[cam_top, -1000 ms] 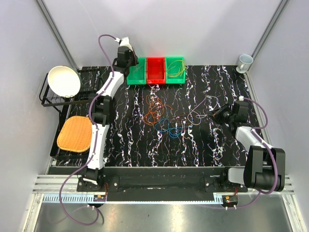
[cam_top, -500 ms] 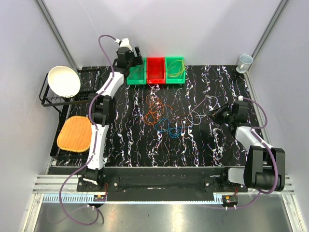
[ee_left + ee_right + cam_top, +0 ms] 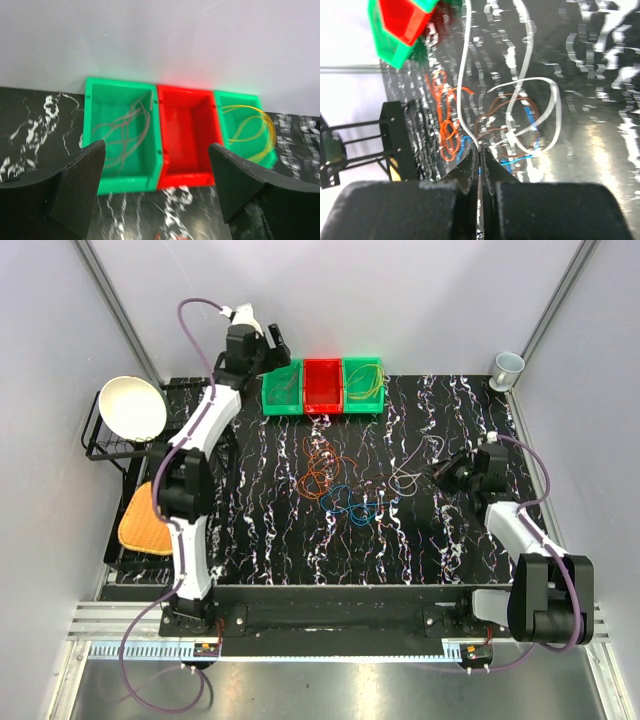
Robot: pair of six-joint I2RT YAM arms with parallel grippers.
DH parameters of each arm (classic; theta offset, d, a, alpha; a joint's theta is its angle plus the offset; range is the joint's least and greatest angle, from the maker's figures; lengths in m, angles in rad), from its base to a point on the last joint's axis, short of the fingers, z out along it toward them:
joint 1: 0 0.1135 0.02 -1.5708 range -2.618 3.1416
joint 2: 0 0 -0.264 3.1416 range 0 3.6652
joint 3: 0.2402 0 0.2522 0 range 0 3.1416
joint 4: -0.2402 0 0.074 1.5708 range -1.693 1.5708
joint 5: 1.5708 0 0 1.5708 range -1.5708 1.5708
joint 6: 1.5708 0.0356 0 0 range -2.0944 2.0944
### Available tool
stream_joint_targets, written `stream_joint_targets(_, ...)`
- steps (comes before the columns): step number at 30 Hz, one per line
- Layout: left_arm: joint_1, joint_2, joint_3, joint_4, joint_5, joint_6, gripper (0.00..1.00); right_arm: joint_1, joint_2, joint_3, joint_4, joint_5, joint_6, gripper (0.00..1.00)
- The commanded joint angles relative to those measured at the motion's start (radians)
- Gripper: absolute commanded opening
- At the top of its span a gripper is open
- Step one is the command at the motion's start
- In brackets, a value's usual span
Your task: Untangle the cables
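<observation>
Pinching a white cable [image 3: 462,80] in the pressed-together right pincer [image 3: 479,150] at mid-right of frame, apparently teasing one strand from the tangled cables [image 3: 335,485] at centre of the desk [image 3: 250,530]. Hovering the spread, empty left pincer [image 3: 156,155] above the bins [image 3: 159,125] at upper left. Next calling, probably, for lifting the white cable toward the back and left without dragging the knot.

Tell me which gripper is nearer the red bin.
Left. The left gripper hangs open by the left green bin, one bin from the red bin. The right gripper, shut on a white cable, sits far off to the right.
</observation>
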Motion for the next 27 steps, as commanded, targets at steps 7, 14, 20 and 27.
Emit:
stream_joint_targets(7, -0.076, -0.368, -0.326, -0.075, 0.094, -0.082, 0.83, 0.129, -0.121, 0.196, -0.084, 0.05, 0.0, 0.0)
stream_joint_targets(14, -0.12, -0.569, -0.556, -0.075, 0.157, -0.097, 0.8, 0.222, -0.141, 0.351, -0.219, 0.027, -0.004, 0.0)
stream_joint_targets(20, -0.177, -0.708, -0.76, 0.002, 0.229, -0.05, 0.78, 0.25, -0.152, 0.498, -0.249, -0.063, -0.043, 0.0)
stream_joint_targets(27, -0.175, -0.846, -0.987, 0.183, 0.387, -0.025, 0.75, 0.25, -0.103, 0.532, -0.178, -0.395, -0.101, 0.0)
